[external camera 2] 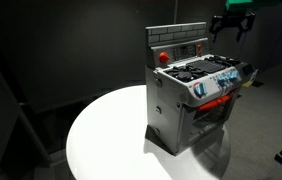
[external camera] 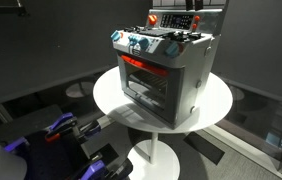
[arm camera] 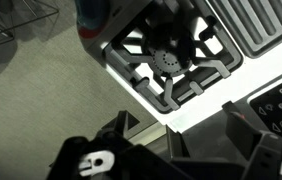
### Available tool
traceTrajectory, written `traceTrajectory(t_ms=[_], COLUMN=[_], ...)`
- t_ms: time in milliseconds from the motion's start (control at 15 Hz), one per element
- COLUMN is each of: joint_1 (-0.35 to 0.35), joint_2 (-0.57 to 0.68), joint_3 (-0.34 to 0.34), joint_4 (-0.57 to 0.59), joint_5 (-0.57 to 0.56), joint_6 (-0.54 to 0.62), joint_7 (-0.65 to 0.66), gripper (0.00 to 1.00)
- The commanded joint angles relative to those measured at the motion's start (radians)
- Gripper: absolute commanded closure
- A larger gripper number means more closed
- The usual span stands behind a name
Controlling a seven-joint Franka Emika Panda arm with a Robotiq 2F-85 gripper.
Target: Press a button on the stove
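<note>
White round tabletop [external camera: 111, 95] fills the middle of both exterior views and carries the silver-grey stove [external camera: 166, 70] at its centre. A red button [external camera 2: 163, 57] sits on the stove's raised back panel [external camera 2: 176, 42]. The end effector [external camera 2: 231, 24] hovers at upper right, above the stove and clear of it, fingers spread wide and empty. The wrist view looks down on a black burner grate [arm camera: 171, 65]. Closing the fingers first would likely give a firmer tip; then a slow, straight press.

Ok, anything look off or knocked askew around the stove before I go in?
Nothing stands out. The stove stands upright on the round table, with nothing spilled or broken in view. The claw hovers open above it, touching nothing.
</note>
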Motion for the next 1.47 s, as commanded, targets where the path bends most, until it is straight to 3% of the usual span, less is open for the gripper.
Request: traceTrajectory(t_ms=[0, 1400], joint_1=[0.013, 0.032], joint_2=[0.028, 0.152], joint_3=[-0.024, -0.048], joint_4=[0.015, 0.098], joint_5=[0.028, 0.087], joint_6=[0.05, 0.144], joint_7=[-0.017, -0.032], gripper=[0.0, 0.0])
